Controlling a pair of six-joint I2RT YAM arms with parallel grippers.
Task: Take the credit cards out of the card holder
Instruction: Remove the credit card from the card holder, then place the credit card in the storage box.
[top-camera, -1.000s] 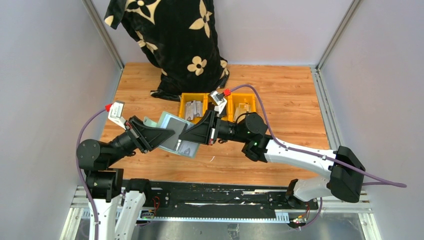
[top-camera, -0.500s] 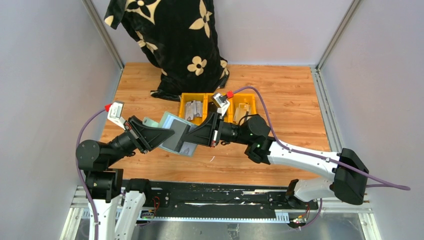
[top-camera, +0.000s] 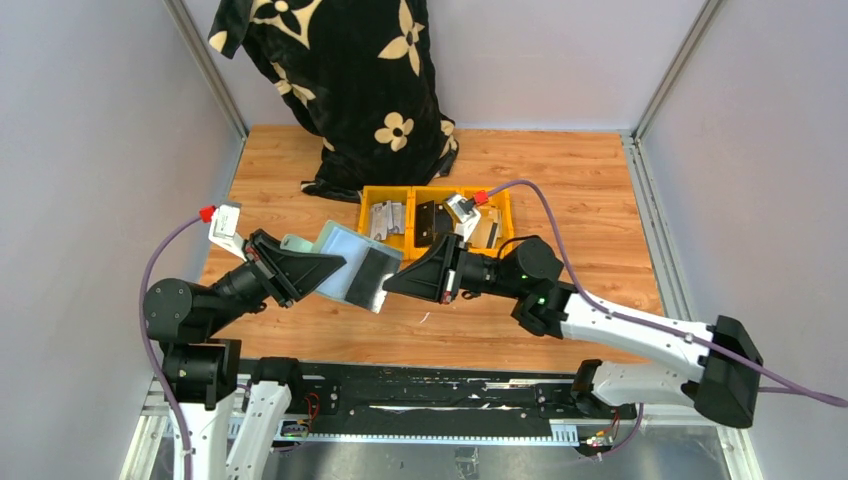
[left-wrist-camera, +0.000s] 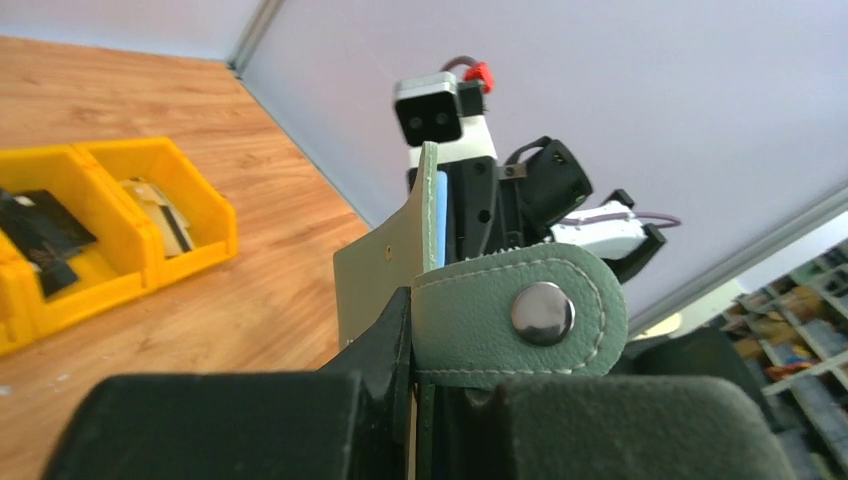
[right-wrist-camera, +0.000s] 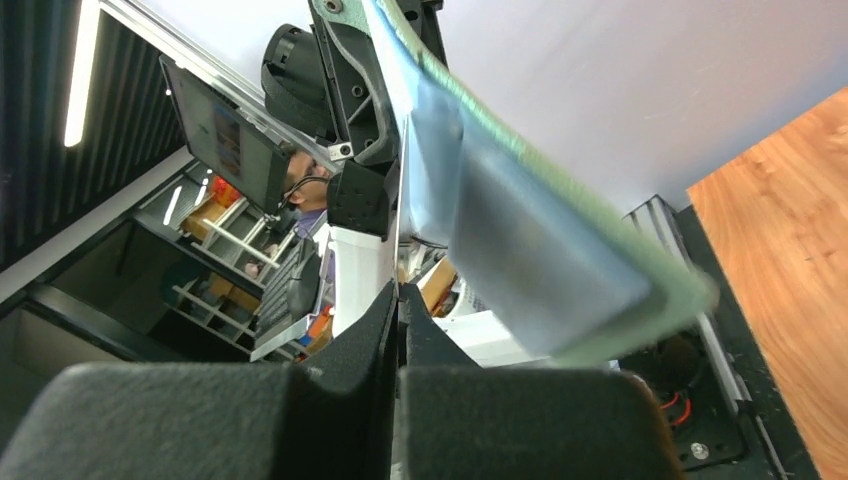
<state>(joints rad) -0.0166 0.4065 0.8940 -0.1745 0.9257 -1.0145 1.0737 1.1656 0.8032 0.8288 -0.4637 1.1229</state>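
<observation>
My left gripper (top-camera: 318, 268) is shut on the sage-green card holder (top-camera: 335, 248), holding it tilted above the table. In the left wrist view the holder's snap tab (left-wrist-camera: 520, 315) lies right at the left gripper (left-wrist-camera: 412, 330). A dark credit card (top-camera: 368, 272) sticks out of the holder's right side. My right gripper (top-camera: 388, 284) is shut on that card's outer edge. The right wrist view shows the right gripper (right-wrist-camera: 398, 300) with its jaws pressed together and the holder's pale blue inside (right-wrist-camera: 520, 230) just above them.
A row of yellow bins (top-camera: 388, 192) stands behind the grippers, with grey cards, a dark card (top-camera: 432, 222) and a tan card (top-camera: 487, 225) in them. A black flowered cloth (top-camera: 350, 80) is heaped at the back left. Grey walls close in both sides.
The right gripper has drawn back to the right, and the dark card has slid further out of the holder. The left arm has stayed nearly still with the holder.
</observation>
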